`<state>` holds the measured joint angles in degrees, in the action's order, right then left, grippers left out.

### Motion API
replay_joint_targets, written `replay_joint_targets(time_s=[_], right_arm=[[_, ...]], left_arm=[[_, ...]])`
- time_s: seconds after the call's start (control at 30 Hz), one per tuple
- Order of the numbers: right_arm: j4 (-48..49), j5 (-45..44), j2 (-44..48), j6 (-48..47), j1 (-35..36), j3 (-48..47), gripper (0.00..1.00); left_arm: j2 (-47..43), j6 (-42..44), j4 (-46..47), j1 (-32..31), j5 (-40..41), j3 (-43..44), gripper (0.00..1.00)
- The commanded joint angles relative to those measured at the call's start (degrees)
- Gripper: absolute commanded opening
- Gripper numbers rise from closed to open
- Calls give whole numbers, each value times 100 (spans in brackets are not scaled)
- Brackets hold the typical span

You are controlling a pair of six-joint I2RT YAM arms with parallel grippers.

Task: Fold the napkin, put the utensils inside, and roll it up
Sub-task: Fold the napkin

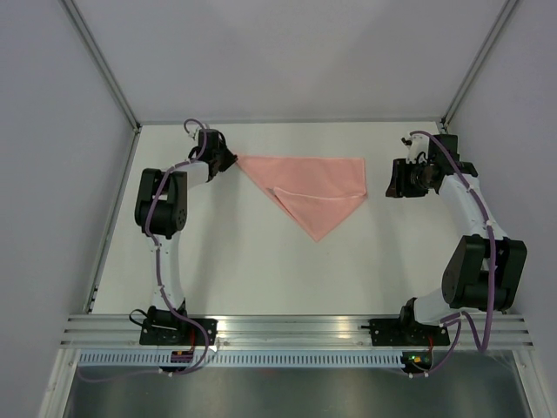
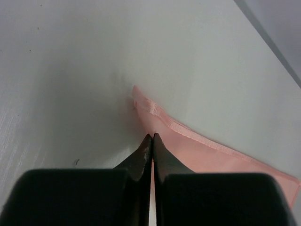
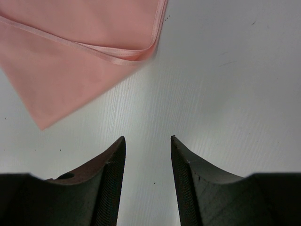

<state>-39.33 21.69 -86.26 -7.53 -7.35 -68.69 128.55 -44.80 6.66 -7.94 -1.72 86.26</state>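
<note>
The salmon-pink napkin (image 1: 305,187) lies folded into an uneven four-sided shape on the white table, its point toward the arms. My left gripper (image 1: 231,160) is at the napkin's left corner. In the left wrist view its jaws (image 2: 152,136) are closed together on the edge of the napkin (image 2: 202,150), with pink cloth showing in the slit between them. My right gripper (image 1: 392,180) hovers just right of the napkin's right corner. It stands open (image 3: 148,137) over bare table, with the napkin's (image 3: 70,70) hemmed corner ahead and to its left. The utensils are out of view.
The white table (image 1: 261,279) is bounded by grey walls at left, right and back. An aluminium rail (image 1: 296,329) carrying both arm bases runs along the near edge.
</note>
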Motion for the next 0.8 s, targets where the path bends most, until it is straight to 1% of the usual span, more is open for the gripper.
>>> replay_joint_targets(time_s=[0.0, 0.07, 0.1, 0.17, 0.2, 0.3, 0.33, 0.4, 0.43, 0.53, 0.57, 0.63, 0.67, 0.73, 0.77], right_arm=[[189, -121, 56, -47, 67, 31, 49], [189, -139, 57, -56, 85, 31, 49], [198, -148, 57, -47, 94, 39, 49], [207, -183, 57, -47, 120, 31, 49], [215, -200, 57, -47, 129, 39, 49], [233, -262, 48, -56, 190, 48, 49], [233, -271, 48, -47, 225, 40, 49], [250, -314, 30, -56, 252, 39, 49], [251, -332, 30, -56, 278, 39, 49], [259, -368, 21, -56, 322, 48, 49], [259, -368, 21, -56, 322, 48, 49], [268, -385, 21, -56, 322, 57, 49], [268, -385, 21, -47, 322, 57, 49], [268, -385, 21, -47, 322, 57, 49], [268, -385, 21, -47, 331, 57, 49]], left_arm=[[-654, 243, 871, 39, -180, -425, 2], [-857, 313, 1231, 30, -416, -740, 2], [-936, 401, 1572, 30, -530, -829, 2], [-1174, 454, 1794, 21, -768, -1074, 2], [-1253, 454, 2230, 21, -908, -1189, 2], [-1517, 506, 2663, -49, -1348, -1576, 2], [-1552, 524, 2996, -75, -1532, -1664, 2], [-1631, 647, 3235, -181, -2076, -1840, 2], [-1649, 691, 3594, -225, -2287, -1928, 2], [-1702, 867, 3903, -444, -2946, -2174, 2], [-1693, 963, 3957, -549, -3297, -2209, 2], [-1693, 1086, 3966, -655, -3580, -2245, 2], [-1684, 1183, 3949, -760, -3877, -2280, 2], [-1702, 1324, 3879, -875, -4212, -2306, 2], [-1728, 1533, 3722, -1015, -4275, -2385, 2]])
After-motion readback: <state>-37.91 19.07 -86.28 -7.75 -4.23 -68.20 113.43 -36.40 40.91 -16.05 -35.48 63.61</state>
